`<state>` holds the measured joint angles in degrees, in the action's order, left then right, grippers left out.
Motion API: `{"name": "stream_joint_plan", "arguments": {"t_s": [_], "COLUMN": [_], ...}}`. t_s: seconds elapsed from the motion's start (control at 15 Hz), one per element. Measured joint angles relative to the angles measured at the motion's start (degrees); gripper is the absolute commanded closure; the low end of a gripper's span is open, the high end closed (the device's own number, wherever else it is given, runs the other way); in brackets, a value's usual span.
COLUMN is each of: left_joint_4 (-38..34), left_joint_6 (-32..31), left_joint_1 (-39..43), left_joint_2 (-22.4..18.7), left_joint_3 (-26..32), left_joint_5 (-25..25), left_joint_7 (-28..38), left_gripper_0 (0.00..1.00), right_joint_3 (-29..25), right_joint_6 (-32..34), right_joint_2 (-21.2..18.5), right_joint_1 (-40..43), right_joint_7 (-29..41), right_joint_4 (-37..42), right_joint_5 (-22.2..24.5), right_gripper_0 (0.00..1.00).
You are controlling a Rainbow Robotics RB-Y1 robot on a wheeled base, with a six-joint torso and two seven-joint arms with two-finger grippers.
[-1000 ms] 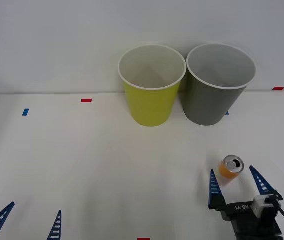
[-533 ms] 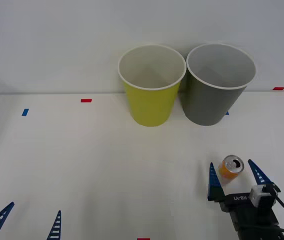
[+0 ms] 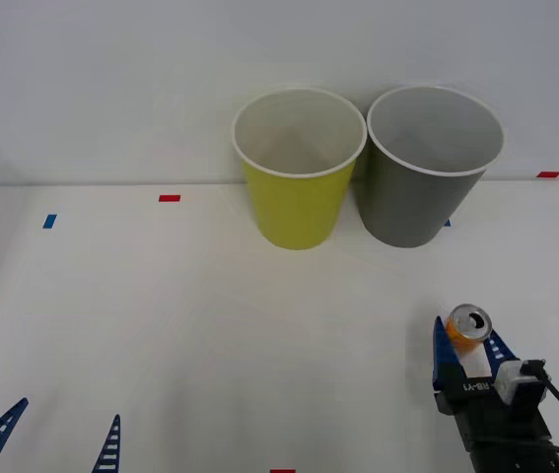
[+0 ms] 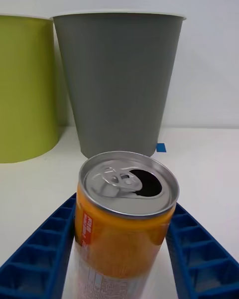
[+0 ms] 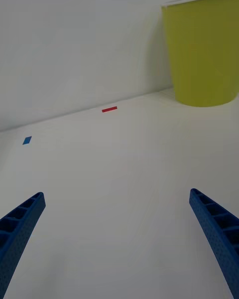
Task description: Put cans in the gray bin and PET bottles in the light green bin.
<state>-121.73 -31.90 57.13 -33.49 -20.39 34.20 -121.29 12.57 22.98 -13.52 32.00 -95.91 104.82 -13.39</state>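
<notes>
Right hand (image 3: 470,350) sits near the bench's front right corner, blue ribbed fingers (image 4: 37,249) closed in against both sides of the can (image 3: 466,328), gripping it. Can is orange with a silver top, pull-tab hole open, standing upright between the fingers; in the right wrist view the can (image 4: 124,214) is flanked by a finger on each side, touching its wall. Cannot tell whether the can base is on the bench (image 3: 210,315) or just off it.

Left hand (image 3: 52,439) is parked at the front left corner of the bench, fingers spread wide, nothing between them; the left wrist view shows its two fingers (image 5: 20,224) far apart over bare bench surface.

Gray bin (image 3: 427,168) stands upright at the back edge of the bench, right of centre, well apart from the can, directly beyond it. Light green bin (image 3: 297,168) stands upright just beside the gray bin on its left, rims nearly touching. Both bins show pale insides.

Small red tape mark (image 3: 169,198) and blue tape mark (image 3: 49,221) lie on the bench toward the back left.
</notes>
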Motion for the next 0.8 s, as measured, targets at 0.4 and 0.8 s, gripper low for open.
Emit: {"name": "stream_joint_plan", "arguments": {"t_s": [0.4,0.8], "left_joint_4": [0.00,0.00], "left_joint_6": [0.00,0.00], "left_joint_1": [0.00,0.00], "left_joint_2": [0.00,0.00], "left_joint_3": [0.00,0.00], "left_joint_5": [0.00,0.00], "left_joint_7": [0.00,0.00], "left_gripper_0": [0.00,0.00], "right_joint_3": [0.00,-0.81], "right_joint_6": [1.19,-1.06], "right_joint_2": [0.38,0.60], "right_joint_1": [0.49,1.30], "right_joint_7": [-0.22,-0.81], "right_joint_4": [-0.05,4.09], "right_joint_5": [-0.82,-1.50], "right_gripper_0": [0.87,0.91]}}
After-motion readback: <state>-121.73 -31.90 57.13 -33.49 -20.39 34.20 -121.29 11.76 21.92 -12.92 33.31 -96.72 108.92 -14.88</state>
